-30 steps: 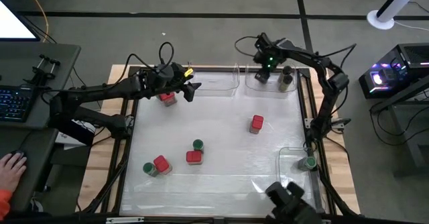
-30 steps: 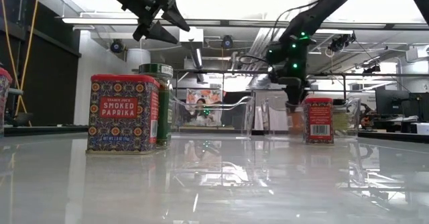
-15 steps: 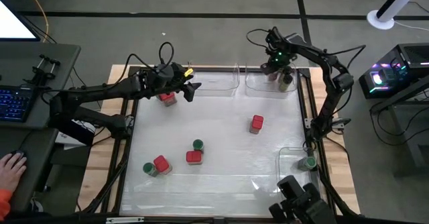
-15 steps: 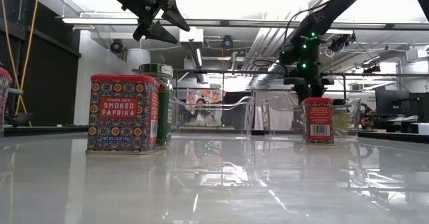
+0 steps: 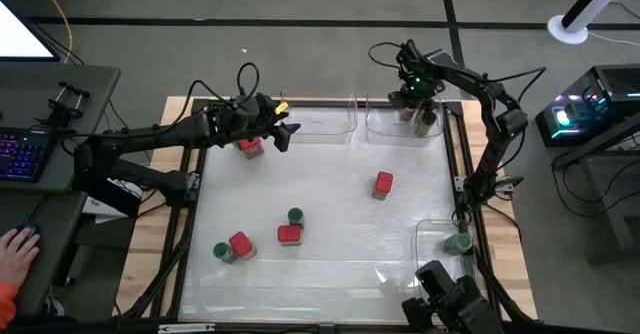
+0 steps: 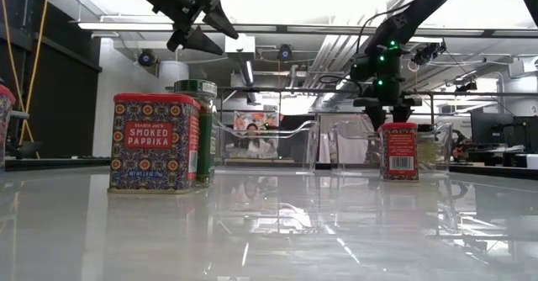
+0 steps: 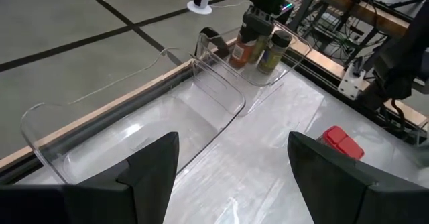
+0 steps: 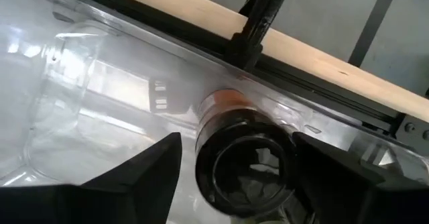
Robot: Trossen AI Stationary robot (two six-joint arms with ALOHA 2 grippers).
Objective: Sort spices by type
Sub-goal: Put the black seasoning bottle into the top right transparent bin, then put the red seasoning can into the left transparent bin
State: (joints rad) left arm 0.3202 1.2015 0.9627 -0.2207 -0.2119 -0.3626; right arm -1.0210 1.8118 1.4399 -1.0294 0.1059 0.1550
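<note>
My right end effector [image 8: 234, 158], fingers spread wide around the dark-capped jar [image 8: 242, 162] in the far-right clear bin [image 5: 385, 124], risks tipping it against the neighbouring dark-capped jar [image 5: 427, 120] if I lift off-centre.

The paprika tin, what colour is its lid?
Red. The paprika tin shows its red lid best in the low view.

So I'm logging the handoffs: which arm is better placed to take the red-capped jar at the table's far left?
The left. Its claw hangs open right beside that red-capped jar, while the right claw is over the far right bin, at a dark-capped jar.
</note>
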